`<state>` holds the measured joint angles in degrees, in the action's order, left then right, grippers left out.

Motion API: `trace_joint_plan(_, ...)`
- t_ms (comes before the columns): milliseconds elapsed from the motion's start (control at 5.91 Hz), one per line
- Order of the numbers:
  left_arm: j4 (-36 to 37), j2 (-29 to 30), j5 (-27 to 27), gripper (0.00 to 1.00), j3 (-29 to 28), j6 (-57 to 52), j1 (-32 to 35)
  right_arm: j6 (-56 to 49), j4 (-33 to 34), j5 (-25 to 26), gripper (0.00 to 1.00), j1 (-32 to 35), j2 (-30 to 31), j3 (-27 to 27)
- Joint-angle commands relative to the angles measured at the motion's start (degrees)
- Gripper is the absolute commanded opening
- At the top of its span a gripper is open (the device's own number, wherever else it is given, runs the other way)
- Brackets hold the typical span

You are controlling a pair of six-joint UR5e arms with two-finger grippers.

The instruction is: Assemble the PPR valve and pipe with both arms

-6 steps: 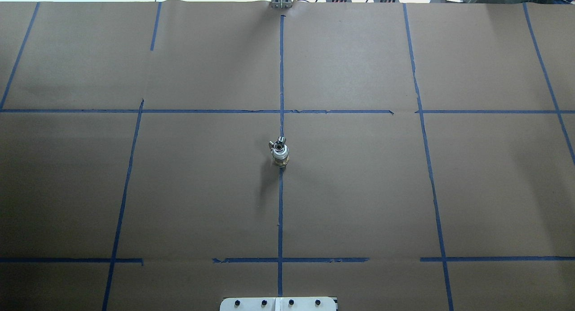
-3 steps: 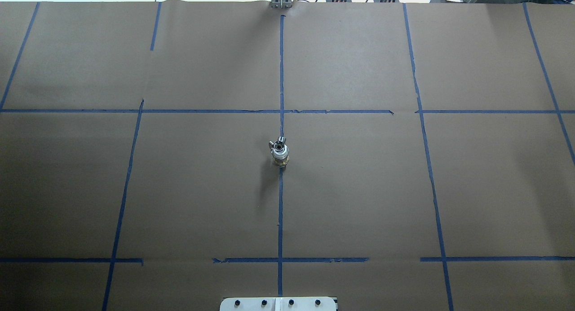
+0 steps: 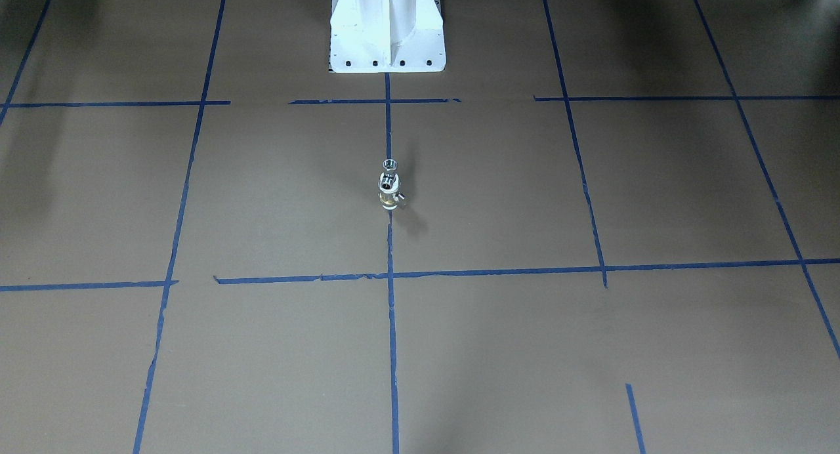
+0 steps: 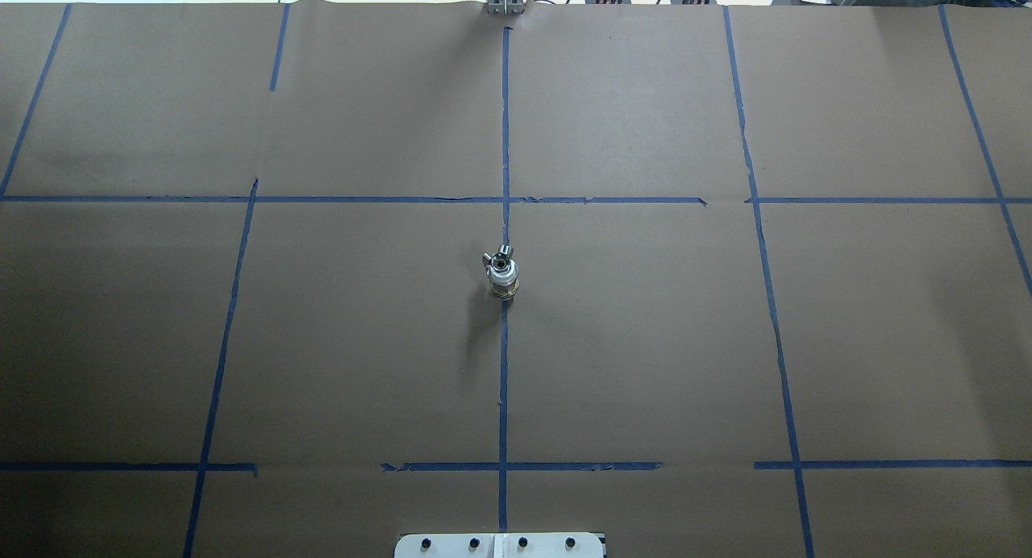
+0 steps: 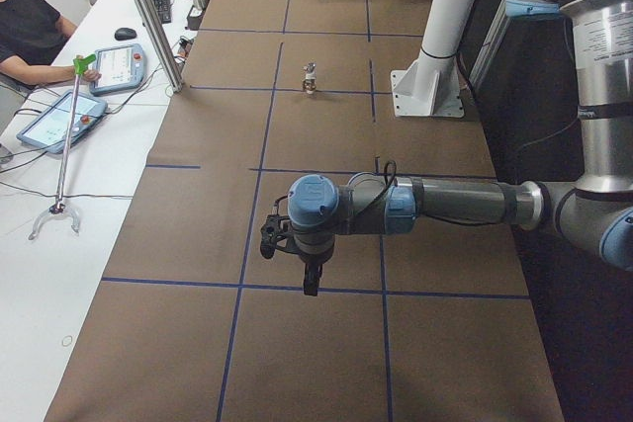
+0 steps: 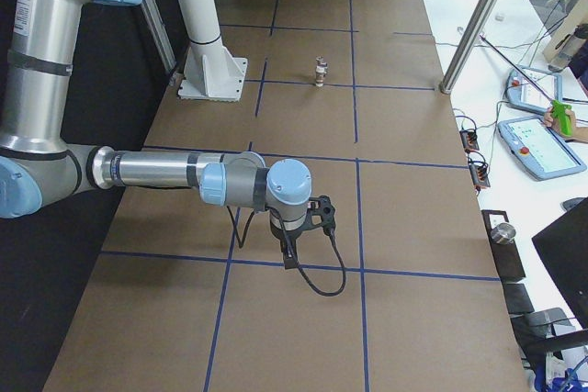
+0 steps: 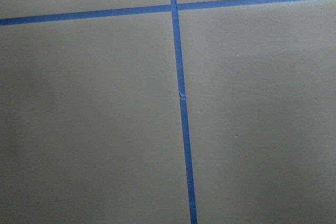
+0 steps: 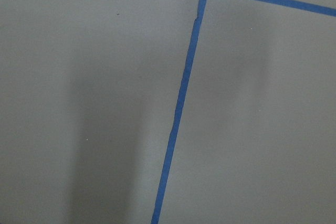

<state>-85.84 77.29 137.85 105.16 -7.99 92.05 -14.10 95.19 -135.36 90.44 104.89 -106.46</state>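
The PPR valve (image 4: 504,284), brass-gold with white ends, stands upright at the table's centre on the blue tape line. The silver pipe (image 4: 501,260) sits on top of it, joined to it. Both also show in the front view, valve (image 3: 389,197) below and pipe (image 3: 390,165) above, and small in the side views (image 5: 310,77) (image 6: 320,72). My left gripper (image 5: 311,284) hangs over the table's left end, far from them. My right gripper (image 6: 288,259) hangs over the right end. I cannot tell whether either is open or shut. The wrist views show only paper and tape.
The white bolted pedestal (image 3: 387,27) stands at the robot's side of the table. An aluminium post (image 5: 148,17) and an operator (image 5: 25,27) with teach pendants (image 5: 127,66) are along the far edge. Brown paper with blue tape lines (image 4: 504,381) covers the table.
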Motion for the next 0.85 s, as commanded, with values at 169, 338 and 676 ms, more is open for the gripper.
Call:
trace_joint_plan(169,0.58,0.57,-0.3,1.0,0.57,-0.01,-0.03,0.74,0.43,-2.01,1.0,0.18,0.14,-0.59)
trace_joint_plan(338,0.58,0.66,-0.39,1.0,0.48,-0.01,-0.03,0.74,0.34,-1.93,1.0,0.18,0.14,-0.33)
trace_joint_plan(676,0.58,0.75,-0.39,1.0,1.62,-0.1,-0.03,0.66,0.34,-1.67,1.0,0.18,0.14,-0.15)
